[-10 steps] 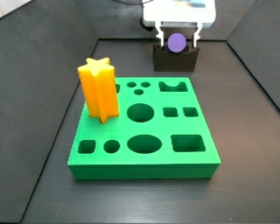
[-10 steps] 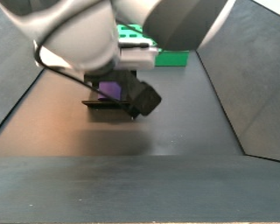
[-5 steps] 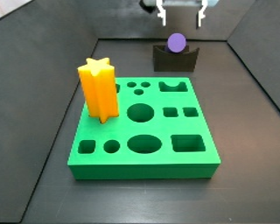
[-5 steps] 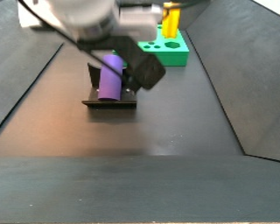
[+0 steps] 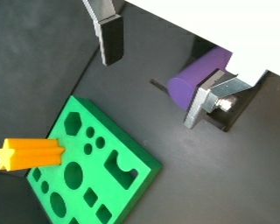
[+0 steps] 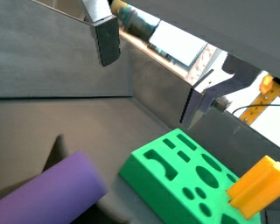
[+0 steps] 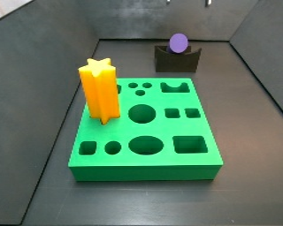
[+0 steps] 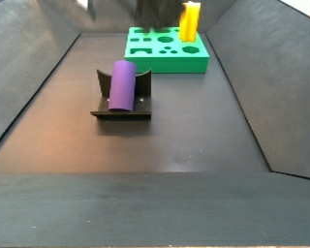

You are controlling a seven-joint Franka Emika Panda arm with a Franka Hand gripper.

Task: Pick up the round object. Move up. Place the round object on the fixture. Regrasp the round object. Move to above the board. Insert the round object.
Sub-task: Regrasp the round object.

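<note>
Jaws spread wide, nothing between the plates: the gripper [image 5: 160,74] hangs high over the floor, clear of everything. The purple peg [image 8: 123,83] lies in the fixture [image 8: 120,112], at twelve o'clock from the green board [image 7: 144,129] in a side view. The orange star post [image 7: 99,89] stands upright in the board.

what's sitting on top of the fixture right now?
The purple round object lies in the notch on top of the fixture, nothing else on it. The notch surface beneath it is covered. The gripper is open, raised clear above, holding nothing.
</note>
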